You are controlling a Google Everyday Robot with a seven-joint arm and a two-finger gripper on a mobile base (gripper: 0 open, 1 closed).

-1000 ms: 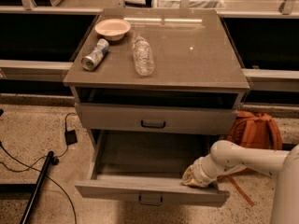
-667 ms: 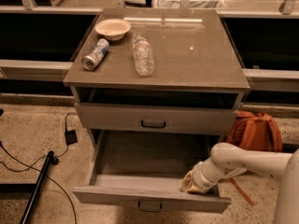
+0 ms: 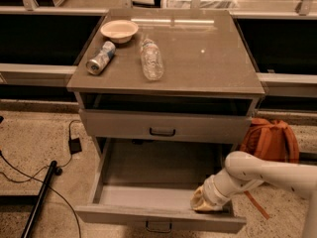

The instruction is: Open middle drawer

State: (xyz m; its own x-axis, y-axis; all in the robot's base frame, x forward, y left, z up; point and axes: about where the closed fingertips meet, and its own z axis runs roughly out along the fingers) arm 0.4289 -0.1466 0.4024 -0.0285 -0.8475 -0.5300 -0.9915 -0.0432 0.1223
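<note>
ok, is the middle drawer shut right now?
No, the middle drawer is pulled well out with its grey interior exposed, and the gripper sits inside its front right corner.

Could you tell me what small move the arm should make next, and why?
Probably pull the middle drawer a little further out: the gripper sits inside the front right corner, and the drawer is still sliding out.

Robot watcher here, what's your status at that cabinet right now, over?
Gripper low on the right, tucked just behind the drawer's front panel. Middle drawer pulled well out. Nothing seen in its path; orange backpack stands off to the right.
</note>
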